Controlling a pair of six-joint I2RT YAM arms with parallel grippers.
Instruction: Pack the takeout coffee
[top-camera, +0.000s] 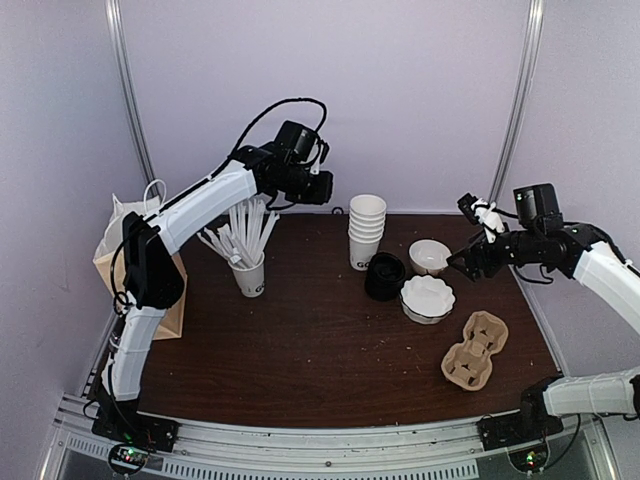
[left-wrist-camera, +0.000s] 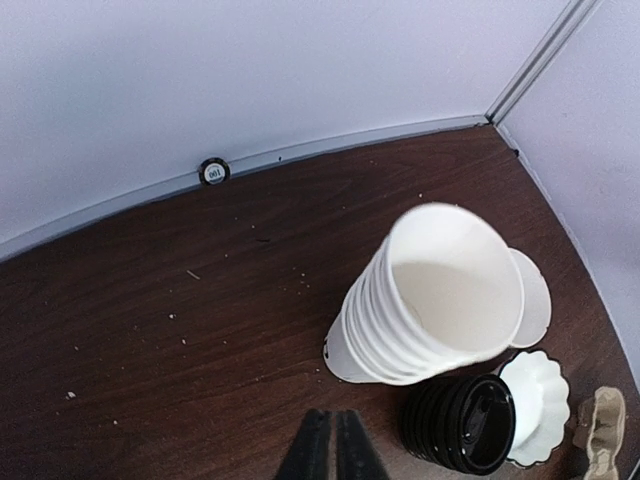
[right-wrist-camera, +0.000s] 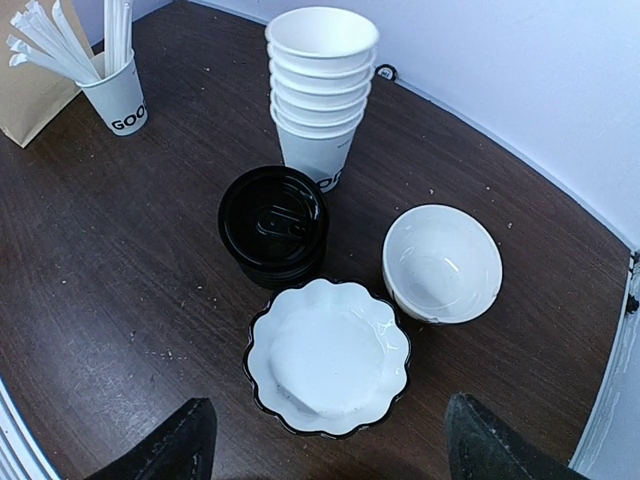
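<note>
No single white cup stands apart; I see only a nested stack of white cups (top-camera: 366, 232) and a white cup full of straws (top-camera: 248, 272). A stack of black plastic lids (top-camera: 385, 276) sits just in front of the cup stack, also in the right wrist view (right-wrist-camera: 273, 225) and left wrist view (left-wrist-camera: 462, 422). My left gripper (left-wrist-camera: 333, 445) is shut and empty, held high over the back of the table (top-camera: 322, 188), left of the cup stack (left-wrist-camera: 430, 300). My right gripper (right-wrist-camera: 330, 450) is open and empty, hovering right of the bowls (top-camera: 462, 262).
A scalloped white dish (right-wrist-camera: 328, 355) lies to the front left of the right gripper, a white bowl (right-wrist-camera: 442, 263) beside it. A cardboard cup carrier (top-camera: 475, 350) lies front right. A brown paper bag (top-camera: 172, 318) stands at the left edge. The walls enclose the back corners.
</note>
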